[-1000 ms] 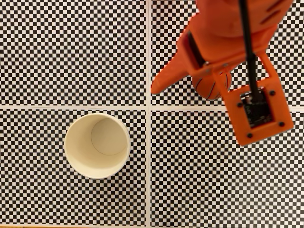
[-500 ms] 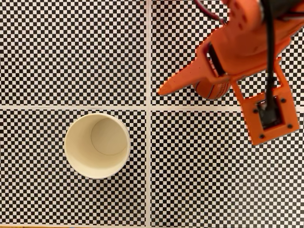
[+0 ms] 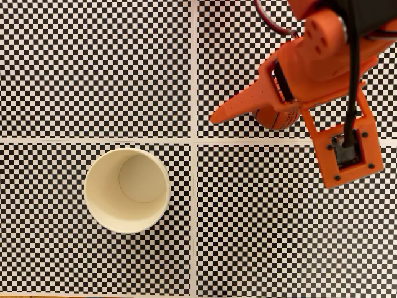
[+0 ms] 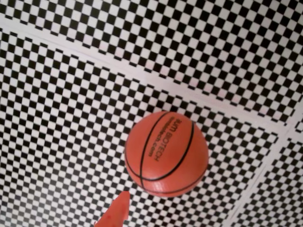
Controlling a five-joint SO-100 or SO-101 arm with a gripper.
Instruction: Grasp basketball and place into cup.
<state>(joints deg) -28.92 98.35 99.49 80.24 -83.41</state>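
The basketball (image 3: 276,119) lies on the checkered mat at the upper right of the fixed view, mostly covered by my orange gripper (image 3: 248,115). One long pointed finger (image 3: 232,109) stretches left past the ball, and the other finger is hidden under the arm. In the wrist view the basketball (image 4: 166,153) rests on the mat with black seams and small print showing. A single orange fingertip (image 4: 115,216) sits just below and left of it, apart from it. The gripper looks open and holds nothing. The cream cup (image 3: 127,190) stands upright and empty at the lower left.
White bands (image 3: 195,149) divide the checkered mat into four panels. The camera mount (image 3: 346,151) of the arm hangs over the right side. Bare mat lies between ball and cup.
The arm has shifted right and slightly up in the fixed view, its fingertip drawing closer to the ball. Ball and cup have stayed put.
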